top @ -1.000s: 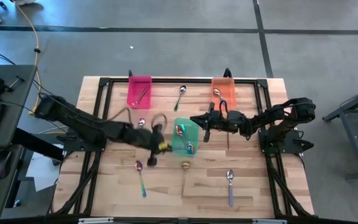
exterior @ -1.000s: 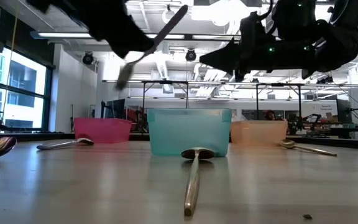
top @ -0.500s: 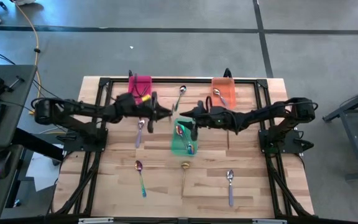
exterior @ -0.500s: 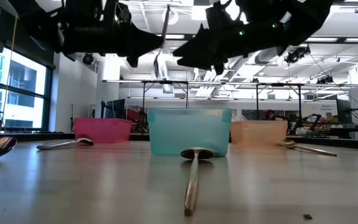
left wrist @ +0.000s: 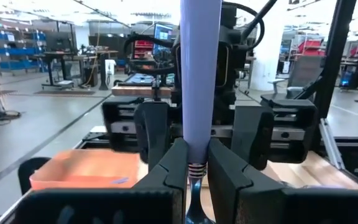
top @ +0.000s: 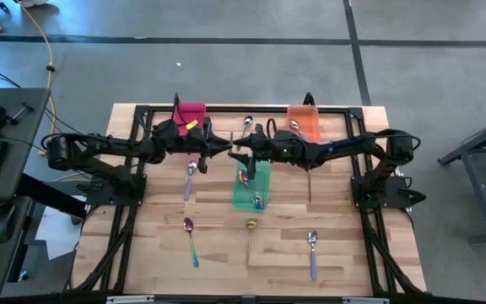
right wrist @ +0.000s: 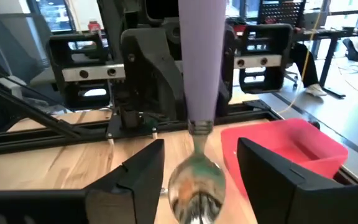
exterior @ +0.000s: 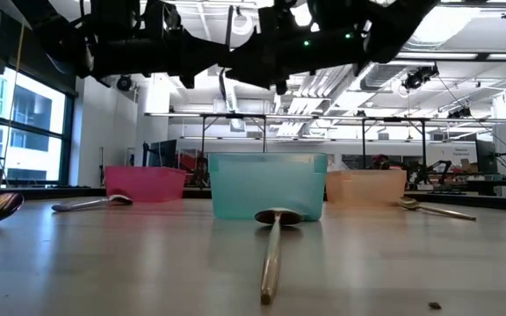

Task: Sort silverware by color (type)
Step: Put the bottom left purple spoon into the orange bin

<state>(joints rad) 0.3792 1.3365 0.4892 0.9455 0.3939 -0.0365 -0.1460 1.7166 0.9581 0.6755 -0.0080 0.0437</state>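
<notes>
Both arms have drawn together above the middle of the table since a second ago, when the left gripper (top: 226, 149) hung low near the front of the teal bin (top: 251, 186) and the right gripper (top: 236, 154) was over the teal bin's far edge. Now the two meet tip to tip, just behind the teal bin's far edge and high over the wood.

Between them hangs a purple-handled spoon (left wrist: 200, 81). The left gripper's fingers (left wrist: 169, 177) are pinched on it right where the lilac handle joins the metal neck — the handle runs straight up from the claw. From the right wrist the same spoon (right wrist: 195, 180) shows bowl nearest, handle rising away, and the right gripper's fingers (right wrist: 134, 177) stand wide on either side of the bowl without touching it. In the low view the spoon (exterior: 225, 88) hangs almost upright under the two dark claws.

Below and just in front of the claws, the teal bin holds a couple of spoons. To the left gripper's side lies a spoon (top: 190, 177) on the bare table, with the pink bin (top: 191, 118) behind it; another spoon (top: 245, 127) lies behind the claws, between the pink and orange bins. Three more — a teal-handled spoon (top: 191, 239), a gold spoon (top: 250, 241) and a second purple-handled spoon (top: 312, 252) — lie well apart along the front.
</notes>
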